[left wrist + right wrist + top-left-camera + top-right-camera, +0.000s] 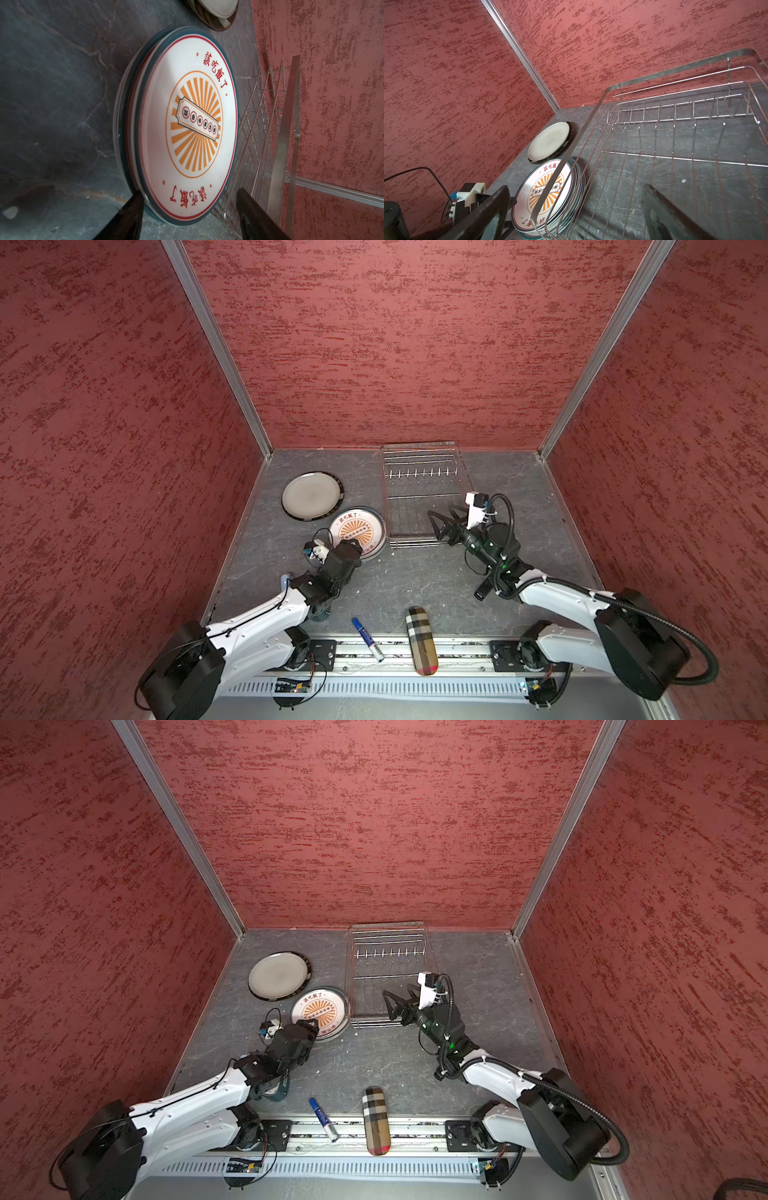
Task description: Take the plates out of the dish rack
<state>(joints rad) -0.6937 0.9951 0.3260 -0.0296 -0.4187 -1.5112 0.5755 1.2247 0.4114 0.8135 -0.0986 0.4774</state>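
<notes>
Top-view table (415, 585): carried dish rack (422, 475) at its back.
Grey plate (311, 494): lay flat, left of rack.
Plate stack (357, 531): lay flat on table, just beside rack's front-left corner.
Right gripper (440, 514): wide, empty, hung over rack's front.
Left gripper (190, 195): jaws apart, straddled stack's near rim.

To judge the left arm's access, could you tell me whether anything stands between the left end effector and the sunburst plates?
Nothing visible does: the open left end effector sits right at the sunburst plates' near rim; the dish rack stands beside them, not between.
</notes>
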